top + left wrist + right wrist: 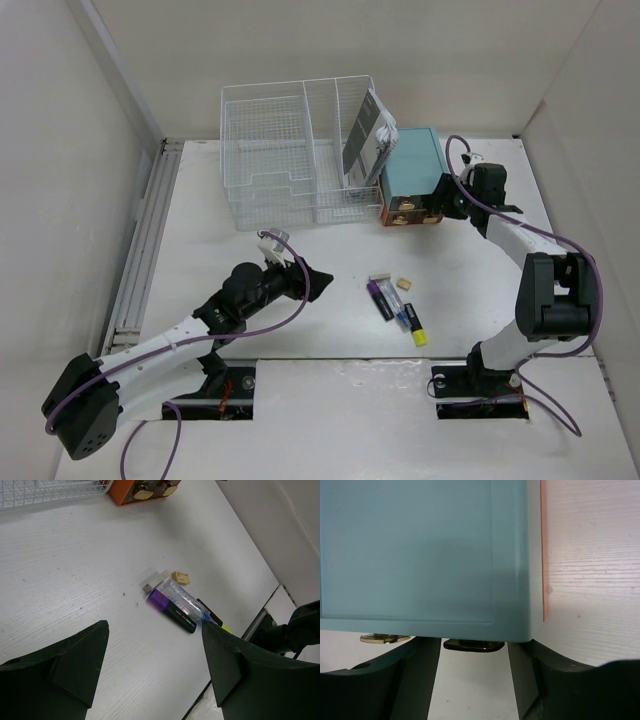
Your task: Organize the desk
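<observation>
The white desk (250, 310) holds a small cluster of items at centre right: a black marker with a purple cap (380, 298) (170, 609), a yellow highlighter (413, 326), a white USB stick (154, 580) and a tan eraser (180, 577). My left gripper (312, 275) (155, 627) is open and empty, low over the desk just left of the cluster. My right gripper (437, 203) (474, 652) is open at the front of the teal drawer box (410, 170) (420, 555). Its fingers flank a dark drawer handle (472, 645) with thin gaps on both sides.
A white wire-mesh organizer (270, 160) stands at the back with a booklet (366, 135) leaning in its right section. The drawer box has an orange front with gold handles (142, 492). A ribbed metal rail (140, 250) runs along the desk's left edge. Walls enclose the desk.
</observation>
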Robot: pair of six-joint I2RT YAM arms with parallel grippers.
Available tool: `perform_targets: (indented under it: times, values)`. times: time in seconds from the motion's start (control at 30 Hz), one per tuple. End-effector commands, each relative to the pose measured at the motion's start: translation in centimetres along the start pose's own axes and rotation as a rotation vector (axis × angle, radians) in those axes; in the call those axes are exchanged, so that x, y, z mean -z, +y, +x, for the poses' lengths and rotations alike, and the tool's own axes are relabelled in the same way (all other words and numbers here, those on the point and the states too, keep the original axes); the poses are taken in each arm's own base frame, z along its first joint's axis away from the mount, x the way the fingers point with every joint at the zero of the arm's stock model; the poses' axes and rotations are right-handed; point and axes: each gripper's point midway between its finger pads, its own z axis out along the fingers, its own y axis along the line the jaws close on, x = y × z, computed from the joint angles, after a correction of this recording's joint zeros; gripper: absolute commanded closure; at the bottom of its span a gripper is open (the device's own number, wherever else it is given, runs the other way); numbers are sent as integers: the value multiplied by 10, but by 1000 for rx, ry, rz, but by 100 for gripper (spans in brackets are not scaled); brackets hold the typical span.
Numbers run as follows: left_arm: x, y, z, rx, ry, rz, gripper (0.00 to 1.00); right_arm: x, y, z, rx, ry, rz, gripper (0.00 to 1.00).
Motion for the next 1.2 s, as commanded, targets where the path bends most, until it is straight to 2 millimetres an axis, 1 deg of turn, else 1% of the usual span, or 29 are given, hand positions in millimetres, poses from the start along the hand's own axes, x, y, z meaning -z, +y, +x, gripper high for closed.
perform_targets:
  times: [0.0,0.03,0.13,0.17,0.2,0.23,0.3,0.33,0.43,0.47,0.5,0.57,0.6,0.63,0.67,0.7,0.73,0.77,0.8,0.83,0.87,0.9,0.93,0.97,1.0,1.07,1.1,1.13,1.17]
  values:
    - [2,-6,-8,0,-42,32,28,7,7,-58,29,-189,10,40]
    - [2,-6,-8,0,-42,32,28,11,4,-59,40,-202,16,40]
    - [2,-6,-8,0,-42,32,28,11,7,-61,34,-206,0,40]
    - [1,-4,-6,1,-34,27,28,11,7,-61,34,-206,0,41]
    - [1,-4,-6,1,-34,27,28,11,8,-63,36,-215,-3,55]
    - [1,-4,-6,1,-34,27,28,11,8,-63,36,-215,-3,63]
    - [2,-6,-8,0,-42,32,28,11,9,-63,37,-212,-12,75]
    - [3,-6,-8,1,-39,30,28,10,7,-56,33,-200,-8,75]
    - [5,-7,-10,-9,-46,34,28,21,13,-49,49,-199,-34,75]
    - [6,-5,-8,-9,-38,29,28,24,8,-37,58,-177,-27,75]
    - [7,-4,-9,-8,-43,22,28,33,13,-39,76,-196,-42,75]
    - [6,-7,-13,-9,-51,27,28,42,13,-22,98,-151,-42,75]
    - [6,-7,-13,-9,-51,27,28,51,15,-15,111,-141,-48,75]
    - [6,-7,-13,-9,-51,27,28,56,15,1,108,-87,-51,75]
    - [6,-7,-13,-9,-51,27,28,61,16,10,113,-64,-56,75]
    - [5,-7,-13,-9,-51,27,28,64,13,23,122,-32,-49,75]
    - [5,-7,-13,-9,-51,27,28,73,18,28,133,-22,-70,75]
    - [4,-8,-12,-9,-45,35,28,77,17,42,131,20,-72,75]
    - [2,-10,-15,-10,-51,40,28,83,17,51,135,44,-68,74]
    - [2,-10,-15,-10,-51,40,28,85,17,54,135,45,-68,74]
    - [1,-9,-10,-9,-33,40,28,89,17,60,139,70,-73,71]
    - [0,-13,-17,-10,-50,52,28,90,17,65,135,80,-71,67]
    - [-1,-13,-16,-10,-49,51,28,92,17,67,135,79,-72,61]
    - [-2,-13,-16,-10,-49,51,28,98,25,65,140,70,-105,50]
    - [-2,-13,-16,-10,-49,51,28,101,29,66,140,72,-129,29]
    - [-2,-13,-16,-10,-49,51,28,108,39,65,159,59,-171,12]
    - [-2,-13,-16,-10,-49,51,28,113,48,67,171,67,-222,3]
    - [0,-14,-18,-11,-56,56,28,116,52,66,175,61,-245,0]
    - [0,-14,-18,-11,-56,56,28,120,57,68,185,64,-274,0]
